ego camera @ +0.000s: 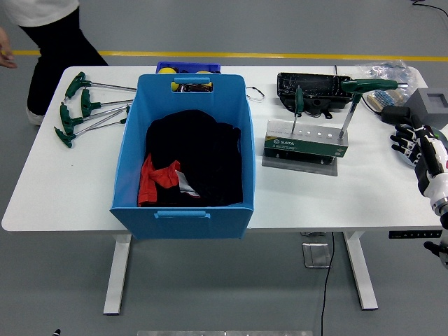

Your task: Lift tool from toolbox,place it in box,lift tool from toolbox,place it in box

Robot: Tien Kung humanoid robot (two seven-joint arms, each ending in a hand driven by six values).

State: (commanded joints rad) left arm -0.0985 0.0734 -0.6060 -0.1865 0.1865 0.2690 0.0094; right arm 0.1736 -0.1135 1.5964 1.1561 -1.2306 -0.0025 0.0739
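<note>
Your right hand hung with fingers loosely spread, holding nothing, right of the tool rack, whose T-handle tools stood apart from it.

The right hand hovers at the far right, its white forearm rising from the near right corner, black fingers loosely curled toward the left, holding nothing. A person's legs stand far left
</note>
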